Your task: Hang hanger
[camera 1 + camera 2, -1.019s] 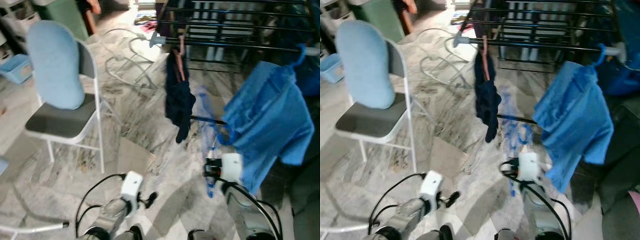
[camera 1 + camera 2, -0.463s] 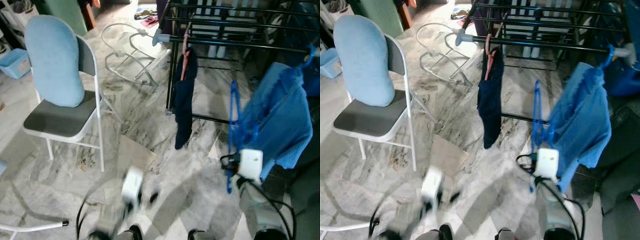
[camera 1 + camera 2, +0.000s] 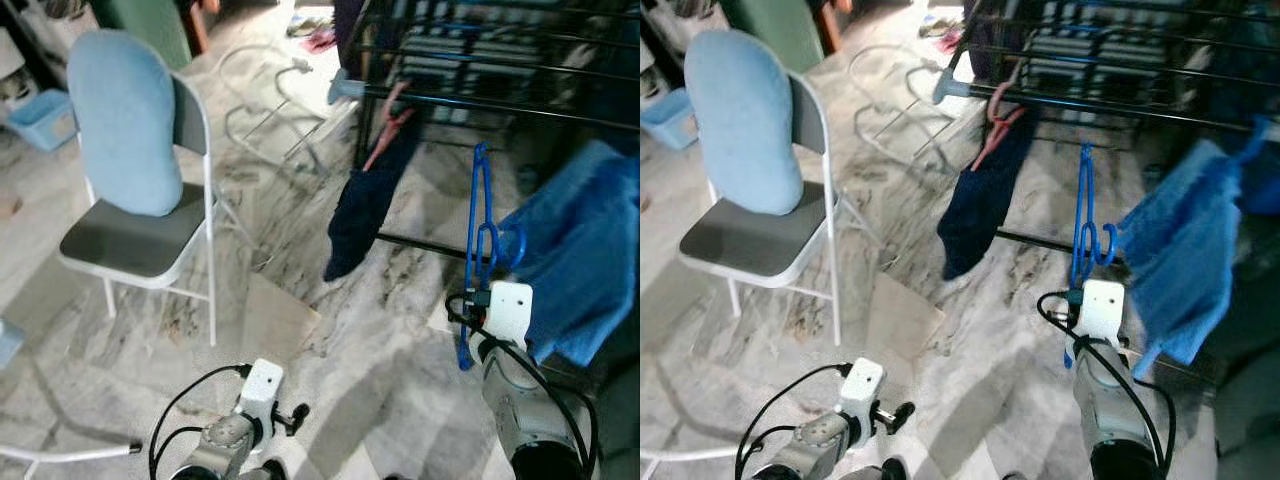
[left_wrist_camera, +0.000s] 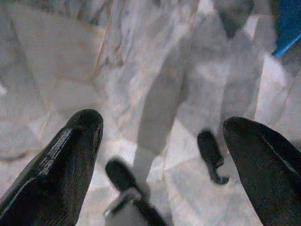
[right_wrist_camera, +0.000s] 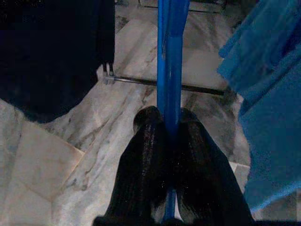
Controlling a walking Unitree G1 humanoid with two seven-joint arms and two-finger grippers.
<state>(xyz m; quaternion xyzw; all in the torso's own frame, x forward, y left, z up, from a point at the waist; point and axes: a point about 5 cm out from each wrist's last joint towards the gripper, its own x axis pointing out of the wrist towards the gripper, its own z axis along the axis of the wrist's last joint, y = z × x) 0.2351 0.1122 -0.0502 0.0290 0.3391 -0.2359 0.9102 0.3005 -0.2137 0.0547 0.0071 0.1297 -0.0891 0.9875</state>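
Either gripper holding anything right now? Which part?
Right gripper pinches the blue hanger on a straight bar of its frame, low down. Left gripper is open, holding nothing.

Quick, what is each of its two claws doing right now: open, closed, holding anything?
Left gripper: open, holding nothing, low over the floor.
Right gripper: closed on the blue hanger, held up by the drying rack.

The left tool (image 4: pixel 162 155) hangs with its two black fingers (image 4: pixel 61 165) spread wide apart over a marble floor (image 4: pixel 150 56); beyond them lies a blue edge (image 4: pixel 288 28).
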